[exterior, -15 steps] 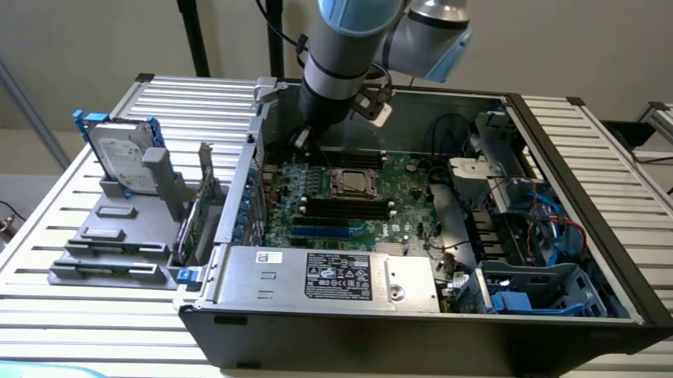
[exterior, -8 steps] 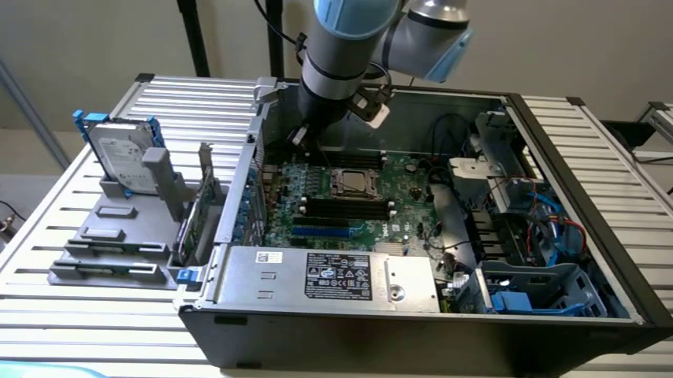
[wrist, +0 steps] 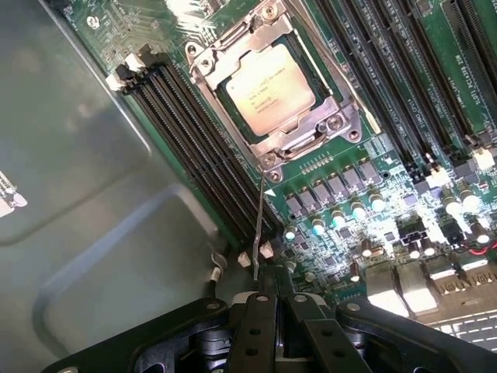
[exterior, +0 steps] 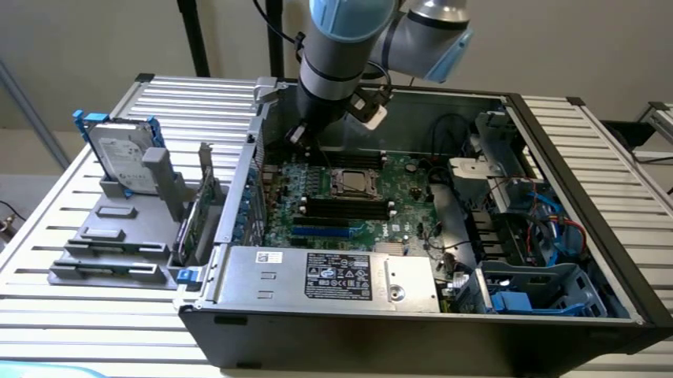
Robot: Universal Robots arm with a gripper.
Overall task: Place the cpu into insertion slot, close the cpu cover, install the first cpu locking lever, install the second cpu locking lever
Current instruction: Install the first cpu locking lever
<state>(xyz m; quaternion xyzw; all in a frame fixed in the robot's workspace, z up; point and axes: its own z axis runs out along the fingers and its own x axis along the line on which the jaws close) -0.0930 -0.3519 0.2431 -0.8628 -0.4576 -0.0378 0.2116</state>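
Note:
The cpu (wrist: 272, 87) lies flat in the insertion slot (wrist: 203, 74) on the green board, pale tan with printed text. The silvery cpu cover (wrist: 307, 132) is down around it, and the chip shows through its square opening. A thin metal locking lever (wrist: 259, 225) stands out from the socket's corner, and its free end reaches my gripper (wrist: 278, 289). The black fingers (wrist: 256, 326) are shut, with the lever tip against them; I cannot tell whether it is pinched. In the exterior view the gripper (exterior: 299, 135) hangs inside the case, toward the exterior view's left of the socket (exterior: 352, 182).
Long black memory slots (wrist: 194, 148) flank the socket on both sides. The grey case wall (wrist: 78, 194) rises close beside the gripper. A power supply (exterior: 326, 276) lies at the case front, a blue drive cage (exterior: 537, 291) on the exterior view's right, and a hard drive (exterior: 121, 153) outside on the table.

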